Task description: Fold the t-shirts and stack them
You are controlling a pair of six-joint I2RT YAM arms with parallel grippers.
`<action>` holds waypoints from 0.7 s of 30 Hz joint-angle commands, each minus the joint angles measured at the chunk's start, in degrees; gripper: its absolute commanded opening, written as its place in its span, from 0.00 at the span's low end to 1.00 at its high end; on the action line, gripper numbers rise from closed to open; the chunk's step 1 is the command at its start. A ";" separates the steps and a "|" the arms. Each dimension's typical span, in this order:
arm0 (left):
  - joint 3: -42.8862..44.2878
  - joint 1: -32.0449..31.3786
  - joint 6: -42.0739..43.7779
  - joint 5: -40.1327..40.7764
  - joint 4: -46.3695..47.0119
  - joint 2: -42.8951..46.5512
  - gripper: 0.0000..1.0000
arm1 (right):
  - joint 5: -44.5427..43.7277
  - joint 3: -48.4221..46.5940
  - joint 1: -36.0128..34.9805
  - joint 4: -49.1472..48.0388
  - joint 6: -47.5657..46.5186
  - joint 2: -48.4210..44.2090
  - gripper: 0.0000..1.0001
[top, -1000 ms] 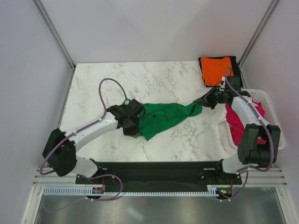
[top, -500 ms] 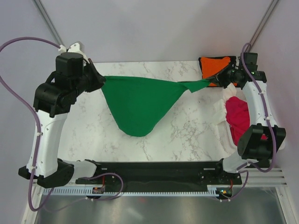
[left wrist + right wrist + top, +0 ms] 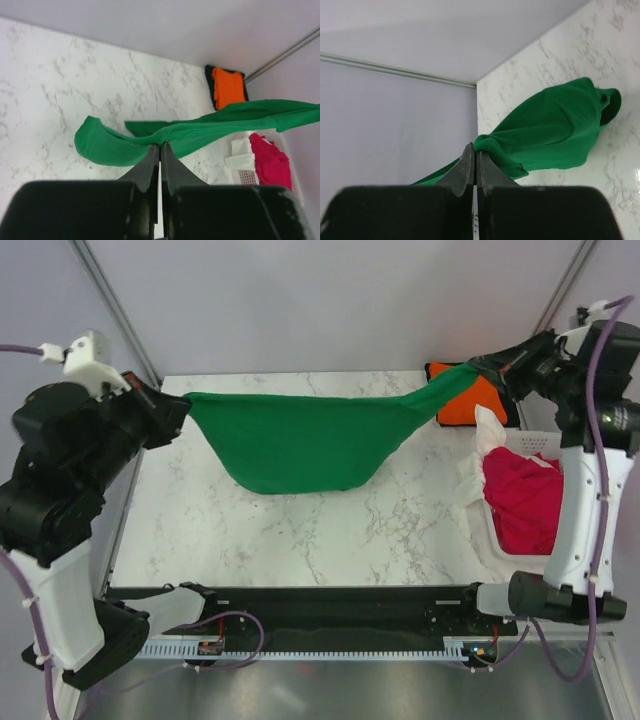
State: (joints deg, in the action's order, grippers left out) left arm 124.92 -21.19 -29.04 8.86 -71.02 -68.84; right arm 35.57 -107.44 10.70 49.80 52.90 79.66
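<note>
White marble tabletop (image 3: 300,530) between pale grey walls (image 3: 300,300). Above it, bright green cloth t-shirt (image 3: 300,445), long axis left to right, middle sagging, sleeves and neckline lost in folds. Left gripper (image 3: 183,402) clenched on left end, right gripper (image 3: 480,367) pinching right end. Folded orange t-shirt (image 3: 485,402) far right, partly covered by green cloth. Crimson red t-shirt (image 3: 525,500) in white slotted plastic basket (image 3: 540,443).

Bright, diffuse, even light; faint shadows; the left hand (image 3: 160,147) and right hand (image 3: 474,146) look softly blurred.

table (image 3: 300,530): white marble | basket (image 3: 540,440): white slotted plastic, at table's right edge | walls (image 3: 330,300): pale grey
</note>
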 commanded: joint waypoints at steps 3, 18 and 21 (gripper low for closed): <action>0.59 0.36 9.43 0.19 12.74 9.84 0.02 | -10.59 -8.66 0.38 -1.55 1.77 -14.66 0.00; -7.14 0.36 16.30 2.64 26.11 16.02 0.02 | -34.52 -19.57 0.20 -6.64 -7.55 -23.33 0.00; -10.13 0.27 15.41 6.07 25.23 13.12 0.02 | -30.06 -17.21 1.34 -8.40 -8.08 -19.11 0.00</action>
State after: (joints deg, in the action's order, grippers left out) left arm 117.34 -21.19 -16.23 9.63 -47.37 -51.18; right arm 5.32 -127.74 10.87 43.24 46.68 52.95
